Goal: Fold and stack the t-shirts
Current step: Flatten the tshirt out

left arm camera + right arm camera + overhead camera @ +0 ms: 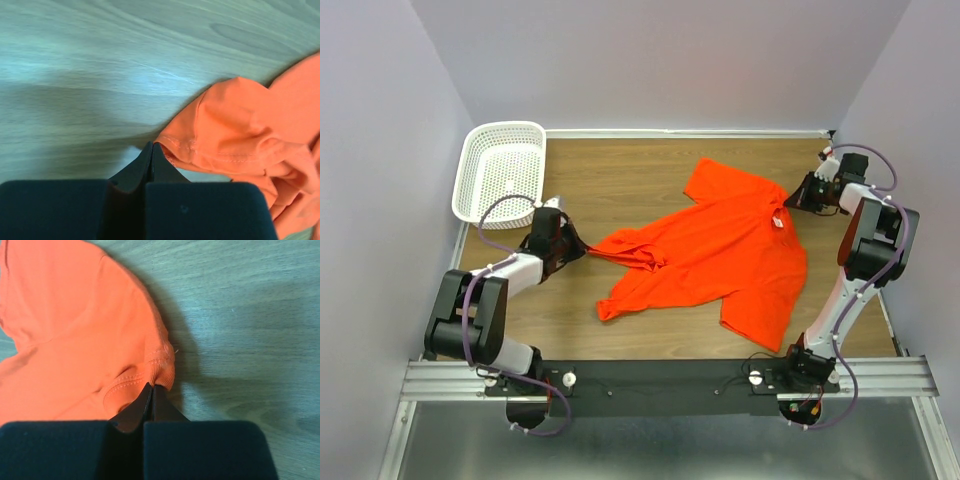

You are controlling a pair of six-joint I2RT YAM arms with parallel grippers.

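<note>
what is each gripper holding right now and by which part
Both hold the bright orange-red soft fabric t-shirt. The left gripper is pinched shut on a stitched hem edge, and the right gripper is pinched shut on the ribbed collar.

Wood-grain table (620,180) carries two items. White perforated basket (502,172) sits on it. Orange-red t-shirt (740,260) lies rumpled, right of basket, apart.

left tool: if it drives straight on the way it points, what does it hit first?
The orange t-shirt: the left tool is shut on its stitched hem, so fabric sits right at the tips. Past the hem the wrist view shows only bare wooden table, probably next, though depth is unclear.
</note>
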